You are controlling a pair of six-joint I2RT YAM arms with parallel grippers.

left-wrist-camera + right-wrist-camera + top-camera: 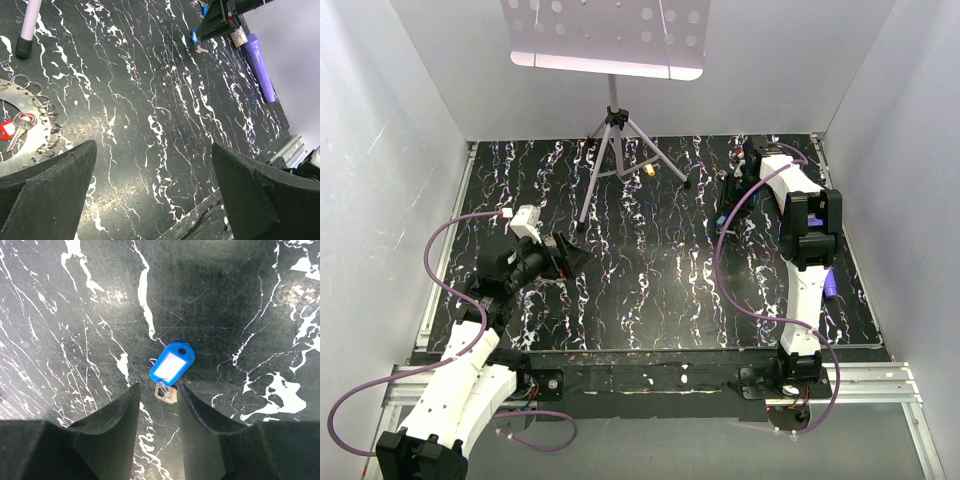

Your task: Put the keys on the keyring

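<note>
Black, white-veined tabletop (660, 290) fills a white-walled booth, with a music-stand tripod (610, 150) standing near the back.

At the far right, the right gripper (158, 386) hangs low over a blue-tagged key (172, 365). Its jaws are about half open and grip nothing. The small metal blade lies flat in the gap between the tips, and the plastic tag points away from them. A glittery tube (239, 36) and a purple torch (260, 65) lie just beside that spot.

Well apart, on the left side, the left gripper (154, 147) hovers with its jaws spread fully and holds nothing. The keyring (35, 142) sits at the edge of its wrist view. It is a flat grey loop edged with little split rings, and a red-tagged key (17, 126) rests on it.

The blue key looks very light, thin and stiff, and it lies flush on a hard, slick surface, so it will likely skate or pivot if pinched off-centre. The tag is the thicker, softer part and probably the safer place to take hold, which leaves the blade and its small ring free. The keyring should be rigid but springy at its rings, so it is best held by the plain band.
</note>
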